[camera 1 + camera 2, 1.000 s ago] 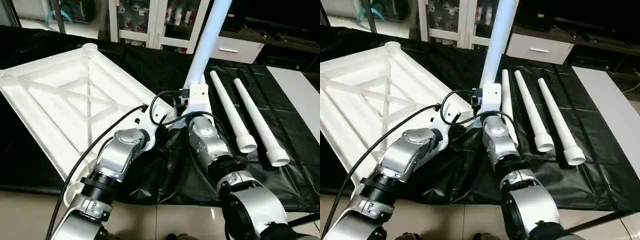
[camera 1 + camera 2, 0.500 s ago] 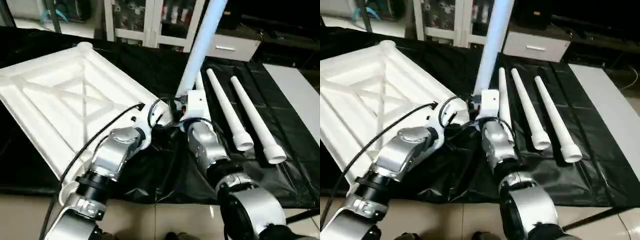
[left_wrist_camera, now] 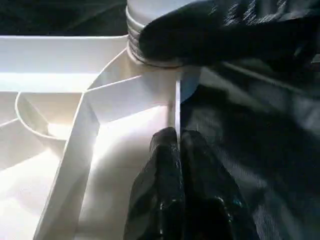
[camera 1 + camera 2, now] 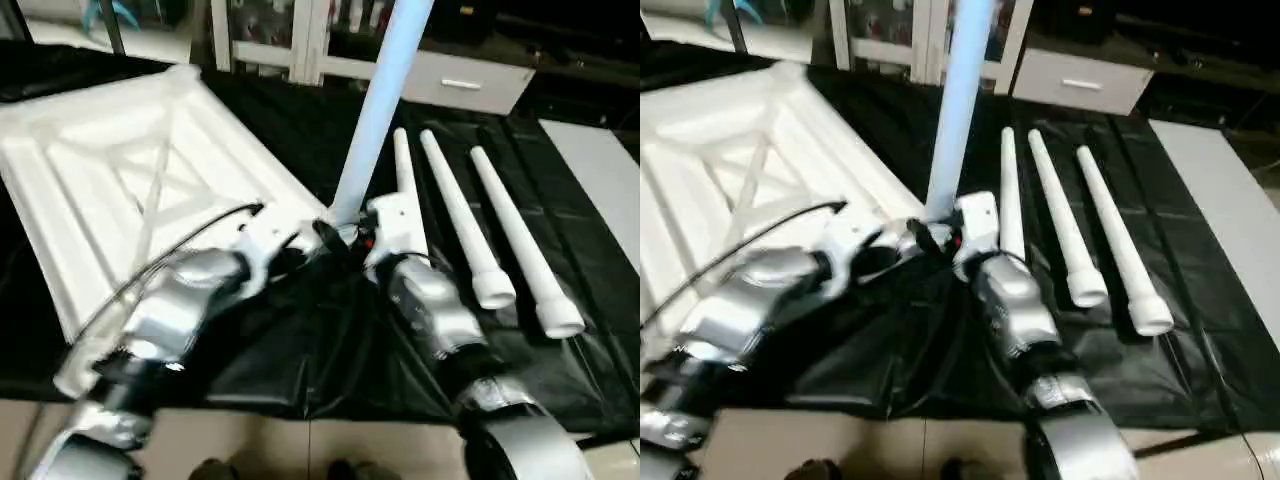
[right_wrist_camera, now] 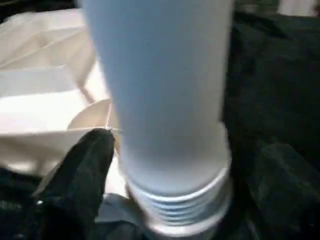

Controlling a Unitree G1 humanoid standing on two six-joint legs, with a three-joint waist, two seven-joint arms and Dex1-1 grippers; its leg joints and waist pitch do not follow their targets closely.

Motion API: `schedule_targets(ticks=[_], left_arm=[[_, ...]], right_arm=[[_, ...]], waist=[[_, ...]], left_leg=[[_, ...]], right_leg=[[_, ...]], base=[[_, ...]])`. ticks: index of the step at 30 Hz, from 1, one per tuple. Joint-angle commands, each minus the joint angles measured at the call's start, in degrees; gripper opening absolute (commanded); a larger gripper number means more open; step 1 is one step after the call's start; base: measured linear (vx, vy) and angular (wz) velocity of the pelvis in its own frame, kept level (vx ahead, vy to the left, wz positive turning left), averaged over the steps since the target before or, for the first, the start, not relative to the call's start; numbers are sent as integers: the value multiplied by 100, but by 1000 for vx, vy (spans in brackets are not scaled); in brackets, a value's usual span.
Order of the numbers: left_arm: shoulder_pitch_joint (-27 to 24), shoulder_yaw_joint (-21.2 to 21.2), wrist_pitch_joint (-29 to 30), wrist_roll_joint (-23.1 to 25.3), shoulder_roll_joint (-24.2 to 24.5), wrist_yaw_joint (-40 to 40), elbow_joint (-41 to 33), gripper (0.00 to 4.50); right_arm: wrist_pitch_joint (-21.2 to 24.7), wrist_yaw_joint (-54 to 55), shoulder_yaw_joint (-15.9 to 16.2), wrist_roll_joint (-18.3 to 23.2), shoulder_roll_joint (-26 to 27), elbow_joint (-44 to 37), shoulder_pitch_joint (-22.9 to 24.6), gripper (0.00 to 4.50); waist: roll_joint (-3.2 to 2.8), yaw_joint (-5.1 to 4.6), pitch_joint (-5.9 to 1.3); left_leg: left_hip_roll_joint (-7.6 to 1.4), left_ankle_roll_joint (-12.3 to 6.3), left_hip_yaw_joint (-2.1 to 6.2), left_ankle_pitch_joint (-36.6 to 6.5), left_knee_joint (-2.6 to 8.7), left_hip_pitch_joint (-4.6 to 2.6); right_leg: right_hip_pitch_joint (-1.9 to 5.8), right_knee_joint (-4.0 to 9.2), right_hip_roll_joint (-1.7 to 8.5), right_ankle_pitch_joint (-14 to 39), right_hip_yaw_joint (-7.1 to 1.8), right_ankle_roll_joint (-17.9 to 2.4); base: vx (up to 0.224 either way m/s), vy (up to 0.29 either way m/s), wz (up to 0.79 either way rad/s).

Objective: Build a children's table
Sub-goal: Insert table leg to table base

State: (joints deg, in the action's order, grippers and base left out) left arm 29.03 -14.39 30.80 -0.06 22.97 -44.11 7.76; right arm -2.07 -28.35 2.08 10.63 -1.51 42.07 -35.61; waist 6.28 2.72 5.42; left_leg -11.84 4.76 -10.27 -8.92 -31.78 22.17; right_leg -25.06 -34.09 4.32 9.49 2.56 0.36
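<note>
The white table top (image 4: 120,170) lies upside down on the left, its X ribs facing up. One white leg (image 4: 372,120) stands upright in the top's near right corner socket, and its threaded base (image 5: 180,210) sits at the socket. My left gripper (image 3: 177,137) is shut on the top's thin rim next to that socket. My right gripper (image 5: 185,145) stands open around the bottom of the upright leg, with one black finger (image 5: 87,170) beside the tube. In the left eye view both grippers meet at that corner (image 4: 335,238).
Three more white legs (image 4: 455,215) lie side by side on the black cloth (image 4: 330,350) to the right of my right arm. A white cabinet (image 4: 470,85) and glass-door shelves stand behind the table. Tiled floor runs along the near edge.
The head camera has stayed about steady, but the table top has turned. Both grippers stay at the corner socket and the leg stays upright. My left forearm shows blurred, in motion.
</note>
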Motion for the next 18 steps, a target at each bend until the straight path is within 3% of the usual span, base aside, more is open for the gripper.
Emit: schedule_targets(ticks=[1, 4, 5, 8, 11, 18], left_arm=[[-188, -285, -74, -15, 91, -406, 122, 0], [-224, -350, -310, -106, 358, -838, 63, 0], [-245, -398, -344, -181, 488, -1079, -17, 0], [-256, -427, -327, -224, 568, -1217, -69, 0], [-291, -490, -347, -330, 746, -1586, -205, 0], [-430, -604, -404, -509, 971, -2038, -484, 0]], right_arm=[[286, -307, 209, -123, -240, -488, 208, 440], [719, -780, 395, -114, -573, -1164, 539, 440], [969, -1049, 477, -10, -757, -1531, 684, 440], [1131, -1211, 527, 53, -872, -1769, 774, 440], [1470, -1812, 737, 158, -1272, -2217, 978, 440], [1917, -2127, 846, 259, -1480, -2642, 1129, 440]], waist=[[-131, 32, -395], [-133, 60, -370], [-141, 77, -366], [-128, 80, -366], [-135, 97, -350], [-129, 152, -380]], left_leg=[[-89, -355, -55, -458, 297, -130], [-113, -201, -48, -806, 318, -153], [-117, -149, -44, -838, 327, -161], [-115, -101, -53, -927, 325, -163], [-128, -34, -37, -1209, 339, -163], [-115, -60, -45, -928, 301, -163]], right_leg=[[382, 202, 223, -387, -200, -1425], [371, 247, 238, 200, -217, -1269], [363, 247, 237, 250, -219, -1243], [350, 247, 243, 317, -224, -1246], [341, 286, 261, 739, -228, -1179], [344, 227, 247, 360, -222, -1283]], base=[[0, 0, 0], [0, 0, 0], [0, 0, 0], [0, 0, 0], [0, 0, 0], [0, 0, 0]])
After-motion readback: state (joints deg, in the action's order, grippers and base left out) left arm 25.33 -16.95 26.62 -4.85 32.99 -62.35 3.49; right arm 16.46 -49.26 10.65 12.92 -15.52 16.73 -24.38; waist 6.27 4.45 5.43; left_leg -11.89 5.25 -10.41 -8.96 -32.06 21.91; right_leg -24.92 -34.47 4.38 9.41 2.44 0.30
